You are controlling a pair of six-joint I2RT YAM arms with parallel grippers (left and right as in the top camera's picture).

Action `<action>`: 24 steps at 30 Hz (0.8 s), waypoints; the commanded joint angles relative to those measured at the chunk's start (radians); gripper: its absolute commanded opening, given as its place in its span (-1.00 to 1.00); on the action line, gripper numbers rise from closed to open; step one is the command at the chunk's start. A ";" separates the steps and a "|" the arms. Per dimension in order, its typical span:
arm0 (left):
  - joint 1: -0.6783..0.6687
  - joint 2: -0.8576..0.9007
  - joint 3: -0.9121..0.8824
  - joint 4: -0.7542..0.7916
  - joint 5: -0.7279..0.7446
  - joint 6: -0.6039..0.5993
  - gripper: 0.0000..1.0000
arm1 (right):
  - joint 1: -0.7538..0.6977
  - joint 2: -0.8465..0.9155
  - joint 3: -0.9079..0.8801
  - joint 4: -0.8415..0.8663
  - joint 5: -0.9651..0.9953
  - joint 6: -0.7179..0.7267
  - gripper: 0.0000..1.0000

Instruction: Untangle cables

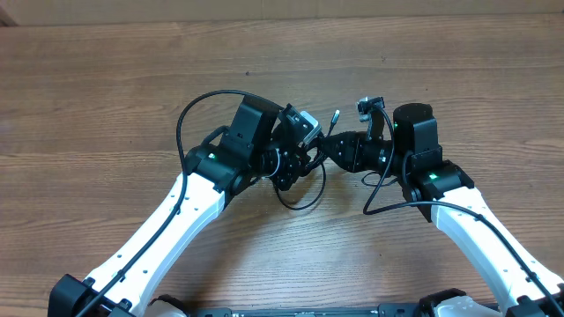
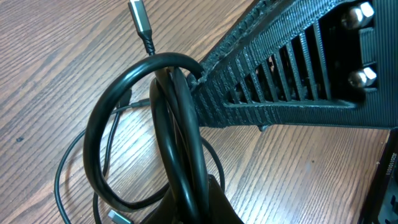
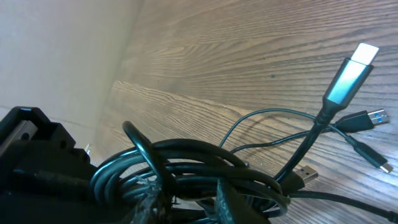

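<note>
Right gripper (image 3: 186,200) is clamped on the cables (image 3: 186,155), bunched mid-frame in the overhead view; left gripper (image 2: 205,137) straddles a coil (image 2: 180,124), grip unclear. Pulling apart now would likely cinch the knot tighter, or a plug (image 3: 351,71) could snag a loop.

The surface (image 1: 106,88) is brown wood with long wavy grain, running across the whole view. Along one edge rises a pale, plain wall (image 3: 56,43). The light is soft and even.

Left fingers (image 2: 280,74) beside right fingers (image 3: 149,196)
</note>
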 commanded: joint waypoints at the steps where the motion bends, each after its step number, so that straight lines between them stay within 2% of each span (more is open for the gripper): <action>1: -0.034 -0.005 0.006 0.007 0.086 0.001 -0.91 | 0.003 -0.011 0.013 0.006 0.026 -0.001 -0.68; 11: -0.034 -0.005 0.006 0.005 0.086 0.001 -0.92 | 0.003 -0.011 0.013 -0.001 0.026 -0.001 -0.92; 24: -0.034 -0.005 0.006 0.010 0.079 0.002 -0.91 | 0.003 -0.011 0.013 -0.072 0.029 -0.002 -0.92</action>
